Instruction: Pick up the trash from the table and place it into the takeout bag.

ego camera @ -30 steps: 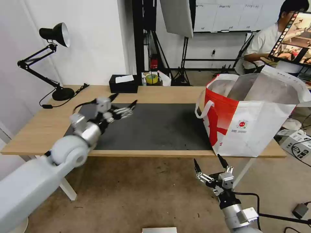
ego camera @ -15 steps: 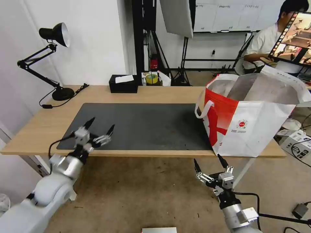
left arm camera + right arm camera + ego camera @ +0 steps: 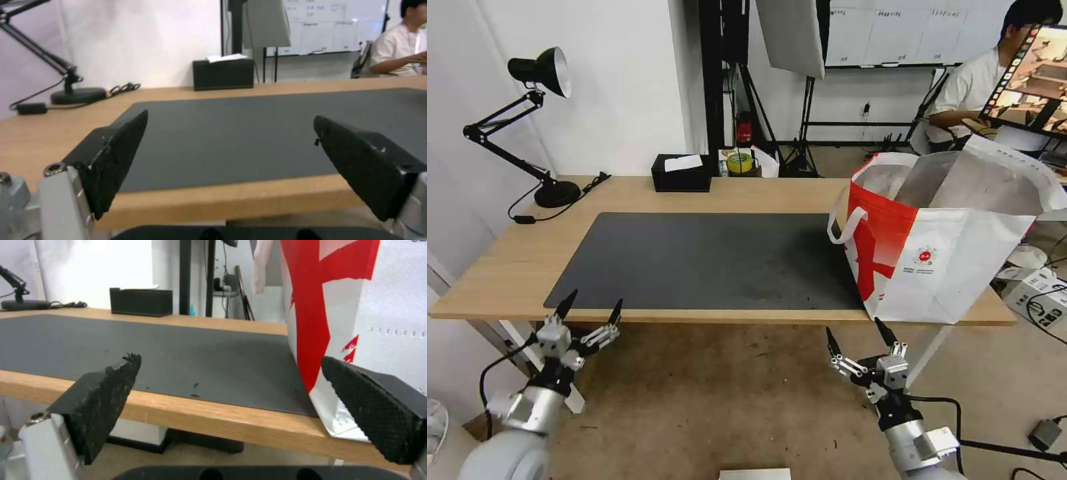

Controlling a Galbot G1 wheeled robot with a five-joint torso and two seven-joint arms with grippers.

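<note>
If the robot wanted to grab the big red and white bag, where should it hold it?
Probably the white loop handle on the takeout bag, which hangs free off the side facing the dark mat. Coming in from the mat side looks easiest. The open right gripper is the nearer one, below the table edge.

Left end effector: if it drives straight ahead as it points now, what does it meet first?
Probably the table's front edge; the open left end effector sits just before it, about level, though it might skim over the mat.
</note>
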